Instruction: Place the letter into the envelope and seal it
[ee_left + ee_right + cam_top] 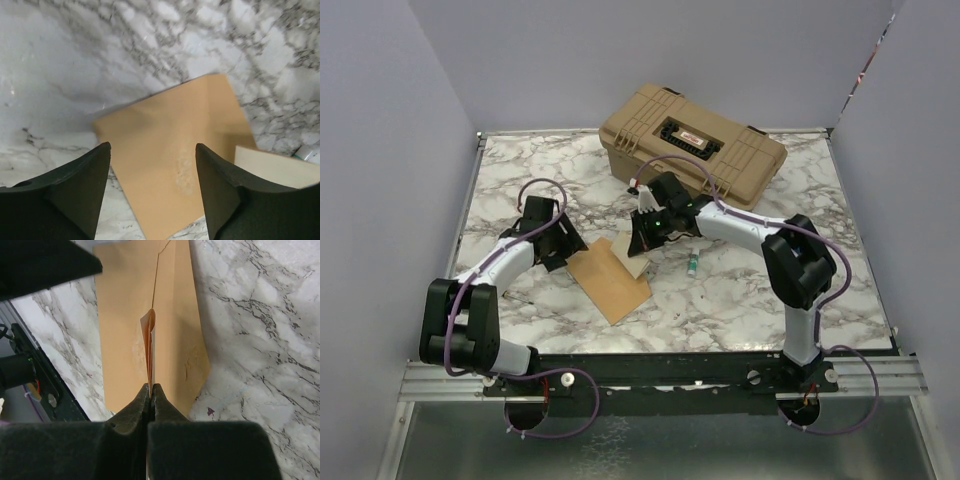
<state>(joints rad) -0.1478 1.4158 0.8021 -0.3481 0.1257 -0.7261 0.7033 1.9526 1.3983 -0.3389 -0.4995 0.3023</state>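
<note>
The orange-brown envelope (610,285) lies flat on the marble table between the two arms. My right gripper (642,240) hovers over its far right end, shut on the pale letter (635,258). The right wrist view shows the letter (149,335) edge-on, pinched in the closed gripper (150,386) and standing above the envelope (125,315). My left gripper (558,250) is at the envelope's left side, open and empty. In the left wrist view the envelope (175,140) lies below the spread gripper (152,145), with the letter (280,170) at the right edge.
A tan hard case (692,140) stands at the back of the table, just behind the right arm. A small green-and-white object (692,263) lies right of the envelope. Pale walls close in the left, back and right sides. A metal rail (660,375) runs along the near edge.
</note>
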